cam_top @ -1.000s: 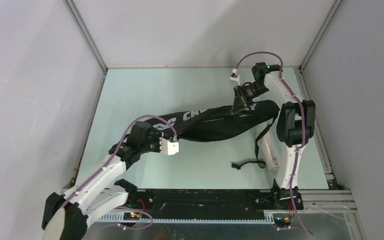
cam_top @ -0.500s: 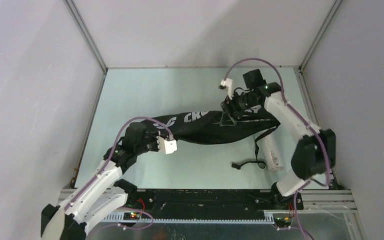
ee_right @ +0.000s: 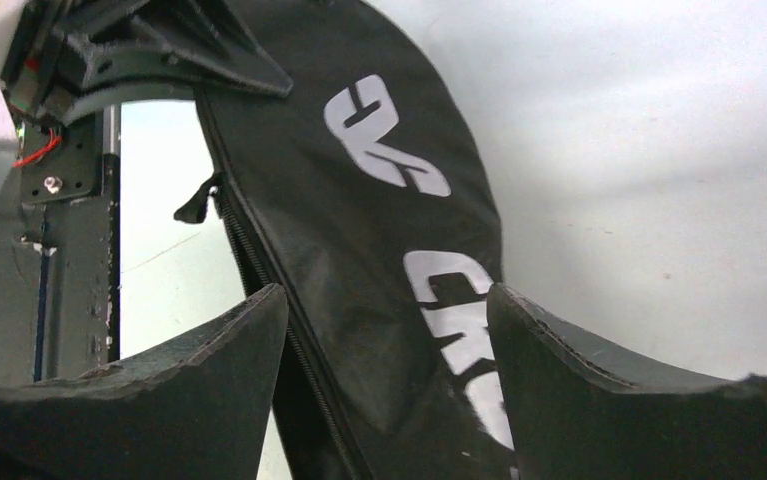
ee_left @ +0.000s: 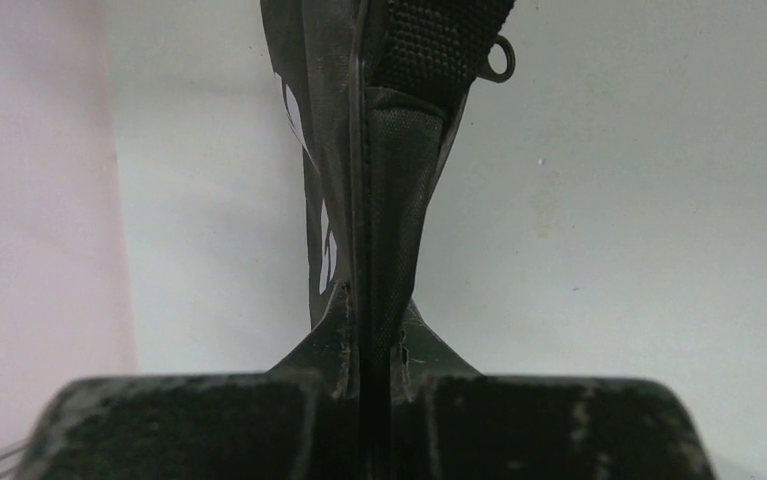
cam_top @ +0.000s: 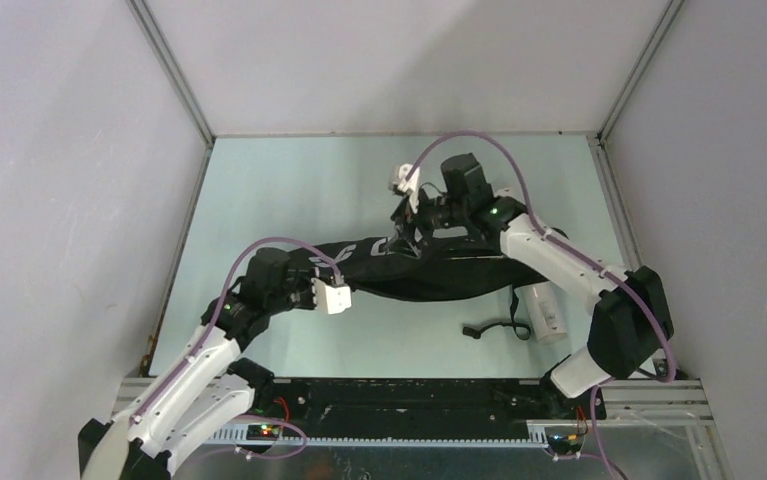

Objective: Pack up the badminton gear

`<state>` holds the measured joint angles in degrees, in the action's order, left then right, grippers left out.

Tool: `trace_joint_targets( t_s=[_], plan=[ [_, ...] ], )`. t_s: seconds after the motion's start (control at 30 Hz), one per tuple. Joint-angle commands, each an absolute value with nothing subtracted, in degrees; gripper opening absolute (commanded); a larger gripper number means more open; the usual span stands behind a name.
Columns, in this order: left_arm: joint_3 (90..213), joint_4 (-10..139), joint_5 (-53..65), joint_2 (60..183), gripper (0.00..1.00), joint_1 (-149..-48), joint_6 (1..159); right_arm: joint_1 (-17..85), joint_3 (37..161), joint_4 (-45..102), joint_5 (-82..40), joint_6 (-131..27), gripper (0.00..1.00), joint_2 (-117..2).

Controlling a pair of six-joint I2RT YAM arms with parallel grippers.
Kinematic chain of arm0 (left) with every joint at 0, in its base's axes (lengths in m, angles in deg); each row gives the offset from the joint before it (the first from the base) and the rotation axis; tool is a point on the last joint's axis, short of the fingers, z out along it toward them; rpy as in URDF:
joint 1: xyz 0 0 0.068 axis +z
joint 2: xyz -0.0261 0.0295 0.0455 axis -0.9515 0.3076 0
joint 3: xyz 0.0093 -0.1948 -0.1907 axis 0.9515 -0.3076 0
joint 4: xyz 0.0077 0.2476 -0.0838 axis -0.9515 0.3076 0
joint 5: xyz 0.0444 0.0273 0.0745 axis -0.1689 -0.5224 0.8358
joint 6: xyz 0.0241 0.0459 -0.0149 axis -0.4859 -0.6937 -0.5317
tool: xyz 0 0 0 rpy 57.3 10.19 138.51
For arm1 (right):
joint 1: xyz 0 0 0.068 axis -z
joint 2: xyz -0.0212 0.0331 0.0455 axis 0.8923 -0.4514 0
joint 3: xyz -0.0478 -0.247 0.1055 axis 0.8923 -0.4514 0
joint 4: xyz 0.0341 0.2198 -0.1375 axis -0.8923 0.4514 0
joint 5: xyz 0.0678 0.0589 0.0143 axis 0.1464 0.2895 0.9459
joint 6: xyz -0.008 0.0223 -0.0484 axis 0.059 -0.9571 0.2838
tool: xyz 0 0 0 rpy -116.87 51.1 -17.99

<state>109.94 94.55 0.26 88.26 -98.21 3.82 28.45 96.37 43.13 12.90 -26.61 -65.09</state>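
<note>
The black "CROSSWAY" racket bag (cam_top: 459, 275) lies stretched across the middle of the table. My left gripper (cam_top: 317, 278) is shut on the bag's left end; in the left wrist view the jaws (ee_left: 371, 345) pinch the black fabric (ee_left: 399, 150) tightly. My right gripper (cam_top: 409, 238) hovers over the bag's middle, open. In the right wrist view its fingers (ee_right: 384, 295) straddle the lettered bag (ee_right: 389, 220) and its zipper, without closing on it. A long white tube (cam_top: 547, 310) lies on the table at the right, beside the right arm.
The bag's black strap (cam_top: 494, 328) trails on the table toward the near edge, left of the tube. Grey walls enclose the table on three sides. The left arm's wrist (ee_right: 109, 50) shows at the top left of the right wrist view.
My right gripper let go of the bag's right part, opened, and swung left to the bag's middle. The left gripper tightened on the bag's left end. The bag sagged lower.
</note>
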Motion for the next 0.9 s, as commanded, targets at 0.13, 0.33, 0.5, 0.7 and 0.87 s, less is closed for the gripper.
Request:
trace_joint_targets(
  t_s=[0.13, 0.33, 0.5, 0.7, 0.87],
  plan=[
    [116.6, 90.9, 1.7, 91.1, 0.0, -98.3, 16.0, 17.3, 80.0, 23.5, -7.2, -28.1, 0.77, -56.0],
    [119.9, 92.4, 0.0, 94.8, 0.0, -98.3, 19.9, 7.4, 66.7, 9.2, -20.2, -23.9, 0.78, -50.8],
    [124.1, 96.3, -2.5, 97.3, 0.0, -98.4, 22.6, 2.1, 65.5, 1.3, -29.4, -18.4, 0.76, -56.2],
    [125.2, 97.5, -3.5, 97.5, 0.0, -98.4, 23.9, 0.6, 65.0, -9.0, -32.9, -16.1, 0.76, -61.5],
    [125.1, 97.9, -4.2, 97.2, 0.0, -98.4, 24.3, 0.4, 65.0, -13.6, -32.0, -15.8, 0.75, -63.7]
  ],
)
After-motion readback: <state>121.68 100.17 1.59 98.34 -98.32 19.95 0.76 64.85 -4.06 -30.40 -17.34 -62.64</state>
